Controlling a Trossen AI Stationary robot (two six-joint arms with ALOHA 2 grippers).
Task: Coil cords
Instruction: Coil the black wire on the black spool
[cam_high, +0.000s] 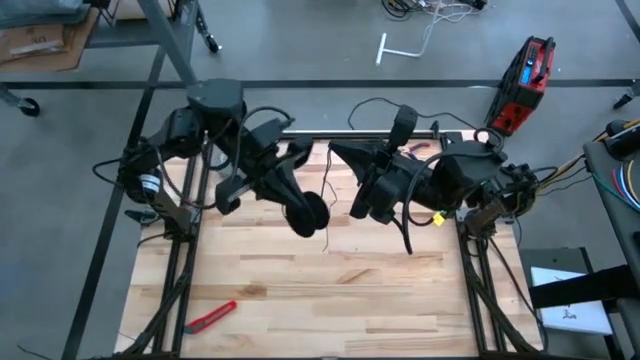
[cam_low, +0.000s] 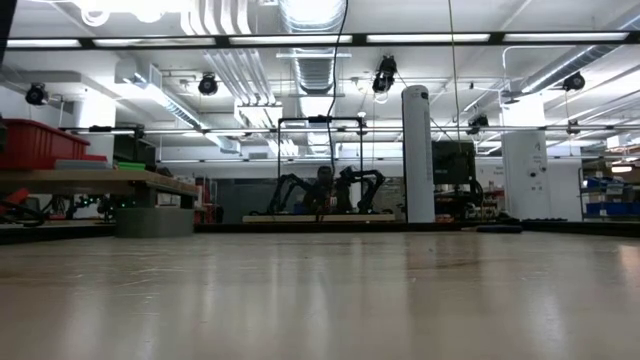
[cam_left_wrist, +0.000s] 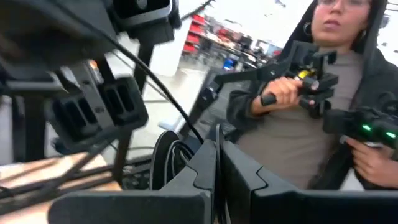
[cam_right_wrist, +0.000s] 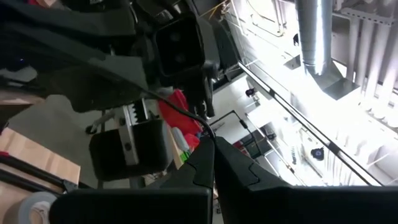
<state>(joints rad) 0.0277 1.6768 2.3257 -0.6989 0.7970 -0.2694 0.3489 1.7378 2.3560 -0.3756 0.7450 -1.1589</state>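
Both grippers are raised over the far middle of the wooden table (cam_high: 330, 290). My left gripper (cam_high: 298, 200) (cam_left_wrist: 217, 163) is shut on the rim of the small black round reel (cam_high: 310, 213) (cam_left_wrist: 165, 163). My right gripper (cam_high: 335, 152) (cam_right_wrist: 214, 155) points toward the left arm and is shut on the thin black cord (cam_right_wrist: 183, 113). A loose length of cord (cam_high: 325, 235) hangs down toward the tabletop. My left gripper pinches the reel's rim between its two fingertips. The reel is off the table. My right gripper pinches the cord at its fingertips (cam_right_wrist: 208, 134). From there the cord runs in a nearly straight line toward the left arm.
A red-handled cutter (cam_high: 210, 316) lies near the table's near left corner. A grey tape roll (cam_right_wrist: 34, 208) shows in the right wrist view. A person (cam_left_wrist: 311, 106) holding control handles stands beyond the table. A red case (cam_high: 527, 85) sits on the floor.
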